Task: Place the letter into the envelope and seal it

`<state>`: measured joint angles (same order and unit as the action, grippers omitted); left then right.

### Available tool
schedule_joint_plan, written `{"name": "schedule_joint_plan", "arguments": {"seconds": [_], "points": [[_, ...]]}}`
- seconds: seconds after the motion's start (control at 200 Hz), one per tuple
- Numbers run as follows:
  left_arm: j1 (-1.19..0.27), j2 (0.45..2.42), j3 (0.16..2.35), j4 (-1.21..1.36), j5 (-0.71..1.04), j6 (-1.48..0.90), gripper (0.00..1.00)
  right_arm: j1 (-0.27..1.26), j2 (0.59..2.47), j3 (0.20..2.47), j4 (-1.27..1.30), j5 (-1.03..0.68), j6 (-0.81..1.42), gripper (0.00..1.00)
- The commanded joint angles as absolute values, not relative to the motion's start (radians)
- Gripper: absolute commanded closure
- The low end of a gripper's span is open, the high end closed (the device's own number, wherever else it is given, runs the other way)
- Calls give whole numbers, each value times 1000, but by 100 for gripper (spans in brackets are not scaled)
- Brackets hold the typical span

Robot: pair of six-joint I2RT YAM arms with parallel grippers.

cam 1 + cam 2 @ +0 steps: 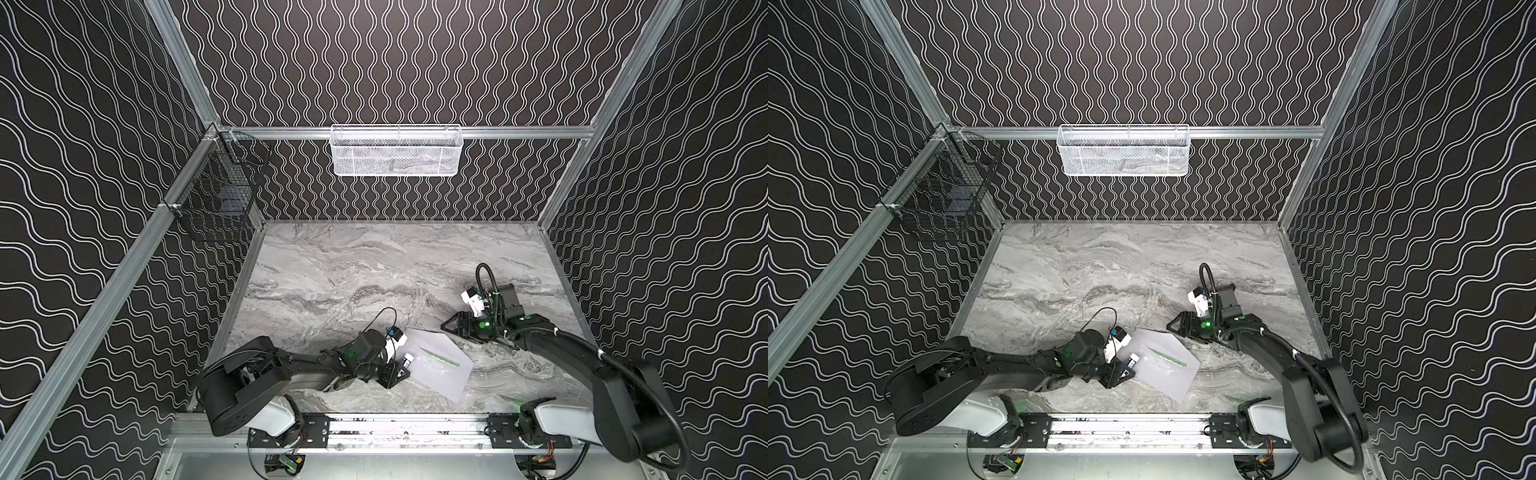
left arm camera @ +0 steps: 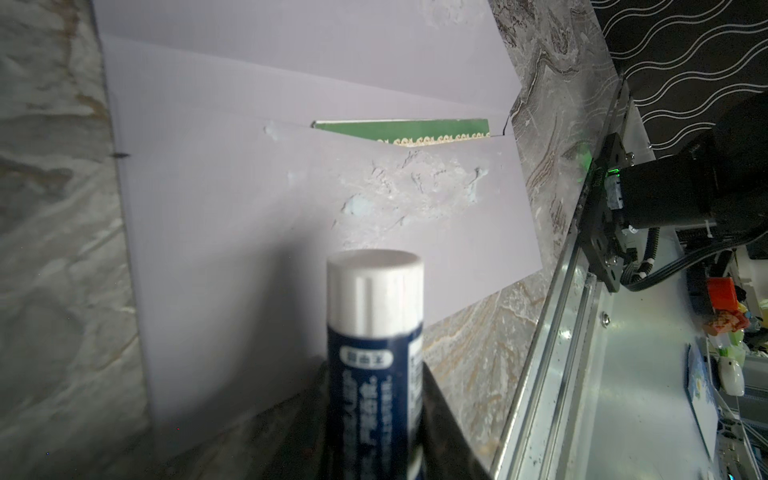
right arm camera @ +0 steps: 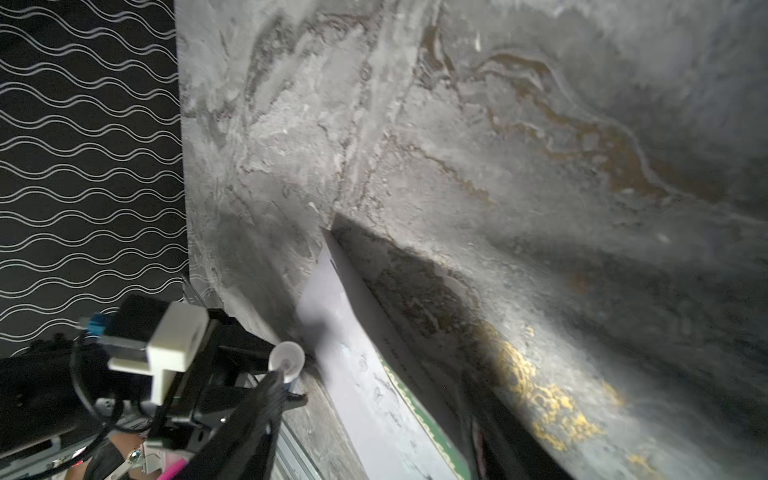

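Note:
The pale lavender envelope lies flat on the marble table near the front middle, flap open and pointing away. The letter sits inside; only a strip of its green border shows at the mouth. My left gripper is shut on a blue glue stick with a white cap, at the envelope's left edge. My right gripper is open, low beside the flap, holding nothing.
A rough glue-marked patch shows on the envelope below its mouth. A white mesh basket hangs on the back rail and a black wire basket on the left wall. A metal rail runs along the table's front edge.

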<state>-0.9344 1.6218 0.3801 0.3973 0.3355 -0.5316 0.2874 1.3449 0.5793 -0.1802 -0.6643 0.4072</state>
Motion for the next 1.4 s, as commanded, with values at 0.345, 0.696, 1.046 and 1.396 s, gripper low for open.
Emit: {"name": "schedule_joint_plan", "arguments": {"seconds": [0.345, 0.696, 1.046, 1.396], "points": [[-913, 1685, 399, 341, 335, -489, 100, 370, 1245, 434, -37, -817, 493, 45], [-913, 1683, 394, 343, 334, -493, 100, 431, 1303, 315, 128, -808, 577, 48], [-913, 1701, 406, 337, 344, -489, 100, 508, 1327, 268, 149, -681, 575, 64], [-913, 1724, 413, 340, 353, -480, 100, 517, 1336, 340, 181, -625, 582, 81]]}}
